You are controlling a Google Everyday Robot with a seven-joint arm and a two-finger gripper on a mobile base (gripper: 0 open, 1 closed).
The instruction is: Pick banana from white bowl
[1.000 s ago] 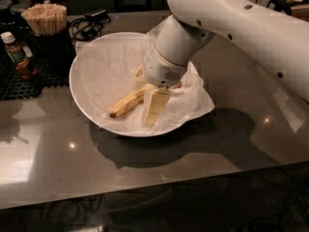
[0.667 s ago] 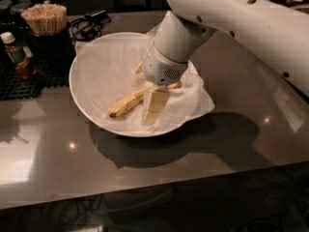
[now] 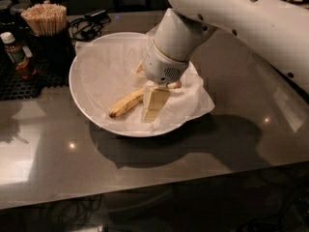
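Pincer (image 3: 145, 96) barely shifted, low in white bowl (image 3: 77, 98), fingers (image 3: 154, 100) spread astride banana (image 3: 124, 104), not clamped on it

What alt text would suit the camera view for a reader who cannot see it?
A white robot arm reaches down into a paper-lined white bowl, its gripper at a speckled banana lying inside. The bowl sits on a dark glossy table; a cup of sticks stands behind.
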